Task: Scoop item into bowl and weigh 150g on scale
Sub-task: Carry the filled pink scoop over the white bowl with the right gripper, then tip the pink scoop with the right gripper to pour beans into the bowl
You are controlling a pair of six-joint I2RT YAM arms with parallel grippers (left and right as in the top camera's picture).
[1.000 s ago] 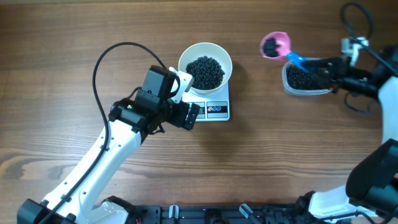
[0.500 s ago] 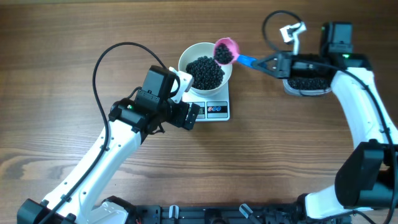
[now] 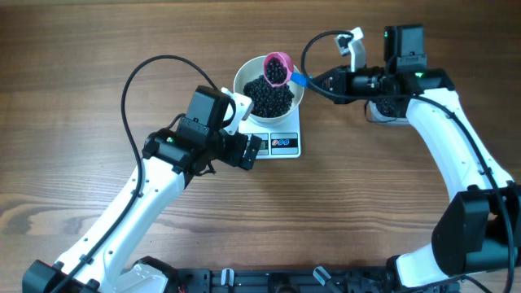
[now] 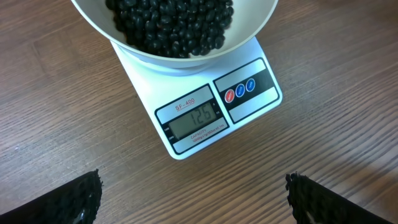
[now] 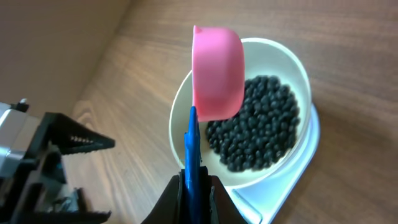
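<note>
Tiny black round beads (image 3: 269,98) heap in the round white bowl (image 3: 247,74). The right claw (image 5: 194,184) pinches the small pink plastic scoop (image 5: 217,71) above the bowl, and the left claw (image 4: 196,200) is spread.

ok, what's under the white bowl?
The kitchen scale, its display and round buttons showing in front. The bowl covers most of its top, so nothing else underneath can be checked.
</note>
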